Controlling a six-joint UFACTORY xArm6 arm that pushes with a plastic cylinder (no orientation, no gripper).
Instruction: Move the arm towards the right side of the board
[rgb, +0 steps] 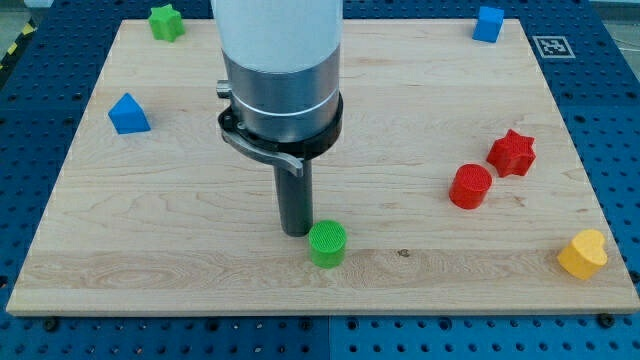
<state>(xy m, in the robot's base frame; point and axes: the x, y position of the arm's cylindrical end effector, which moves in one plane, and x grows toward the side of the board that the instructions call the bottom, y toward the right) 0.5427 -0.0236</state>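
My tip (295, 232) rests on the wooden board (200, 260) a little left of its centre, low in the view. A green cylinder (327, 244) stands right next to the tip, at its lower right, touching or nearly so. On the view's right lie a red cylinder (470, 186) and a red star (512, 152), close together. A yellow heart-shaped block (582, 254) sits at the bottom right corner. A blue cube (488, 23) is at the top right.
A blue triangular block (128, 114) lies at the view's left and a green star (166, 21) at the top left. A black-and-white marker tag (553, 46) is at the board's top right corner. The board lies on a blue perforated table.
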